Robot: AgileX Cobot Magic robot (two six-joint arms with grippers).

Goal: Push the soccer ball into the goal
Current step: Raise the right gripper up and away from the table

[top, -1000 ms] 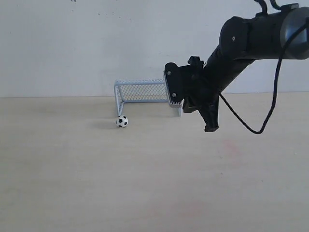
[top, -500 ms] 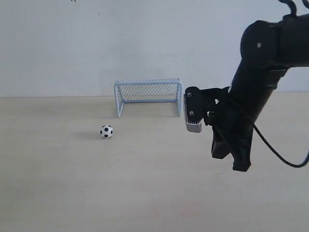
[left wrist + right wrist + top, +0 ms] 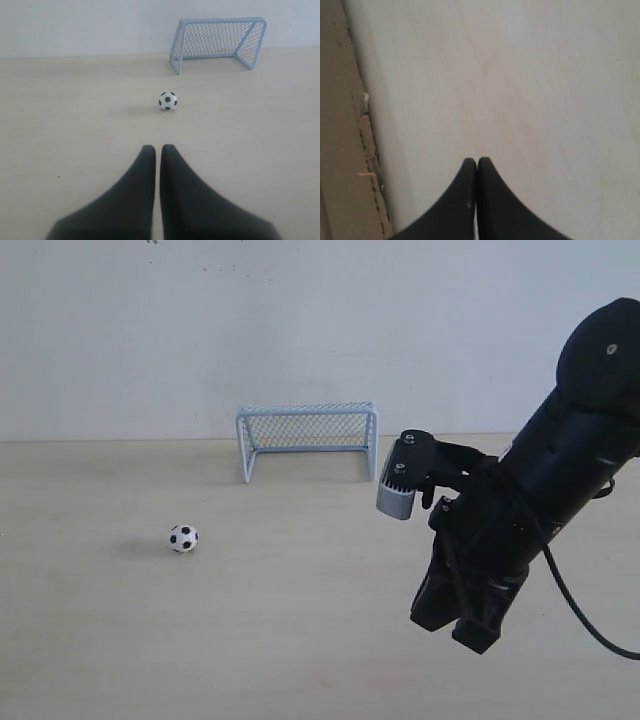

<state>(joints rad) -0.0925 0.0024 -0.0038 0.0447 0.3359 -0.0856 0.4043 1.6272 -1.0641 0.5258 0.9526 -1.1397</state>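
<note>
Soccer ball [image 3: 183,538] loose on surface [image 3: 300,650], well clear of goal [image 3: 308,408]; rolling away from it.
Exterior: ball left of centre, goal upper centre; right gripper [image 3: 460,628] lower right, far from both. Left wrist: left gripper [image 3: 156,149] jaws closed to a slit, empty; ball ahead, goal beyond, off-line. Right wrist: jaws together, empty, bare surface. Judgement: meet ball opposite goal mouth, push slowly through its centre.

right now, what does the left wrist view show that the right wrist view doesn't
Only the left wrist view: the tiny white, black-patched soccer ball short of the pale blue-white mesh goal. Only the right wrist view: a rough brown strip bordering the pale wooden table. Both: that table, and a shut black gripper, the left gripper and right gripper respectively.
</note>
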